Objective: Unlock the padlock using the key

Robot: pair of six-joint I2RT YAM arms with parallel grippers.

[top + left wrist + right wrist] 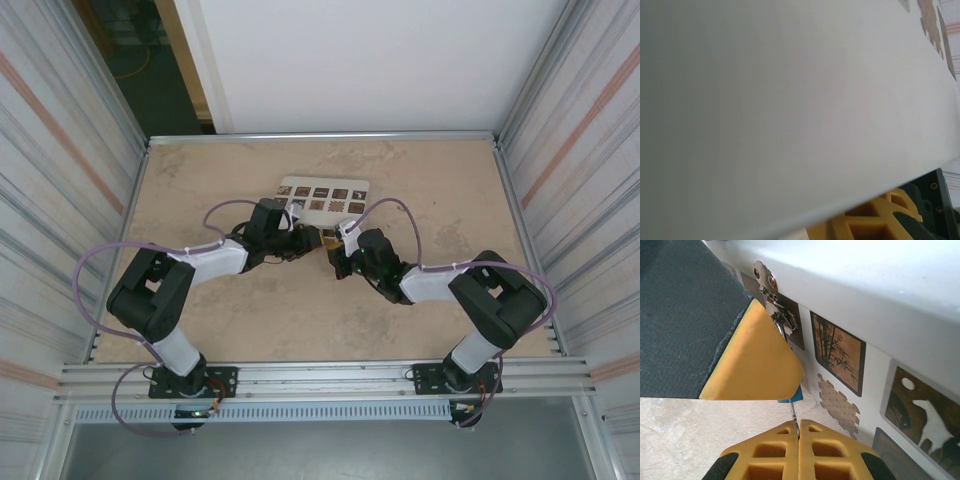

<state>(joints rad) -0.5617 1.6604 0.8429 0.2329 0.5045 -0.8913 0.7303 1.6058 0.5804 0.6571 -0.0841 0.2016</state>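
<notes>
**Q:** Padlock [328,240]: position?

**A:** Small blue body over the middle of the table [250,320], toward the far edge, just in front of the near edge of a white picture box [322,195]. Set between the two gripper tips. Keyhole too small to make out from overhead.

**Q:** Key?

**A:** Thin metal blade of the key [795,421], seen edge-on, pinched between the closed yellow fingers of the right gripper [799,436]. Blue padlock body just above the pinch. Silver ring and clasp [765,277] further up, partly behind a large yellow pad [755,355], presumably a finger of the other arm.

**Q:** Left gripper?

**A:** Left gripper [298,240] at the padlock's left side, touching it or very nearly. Jaws slightly open. Hold on the padlock likely, yet impossible to confirm.

**Q:** Step in hand, and good practice?

**A:** By judgement, insertion of the key.
- Keep the blade in line with the keyway and advance slowly.
- Brace the lock body from the left.
- Seat the blade fully before any twist.
- Turn from the wrist without loosening the pinch.

Main risk: slip of so thin a blade between soft pads.

**Q:** Legible writing?

**A:** None. Pictures only on the box's tiles: bamboo, a fish-like shape, a lattice. No brand mark visible on either gripper.
</notes>
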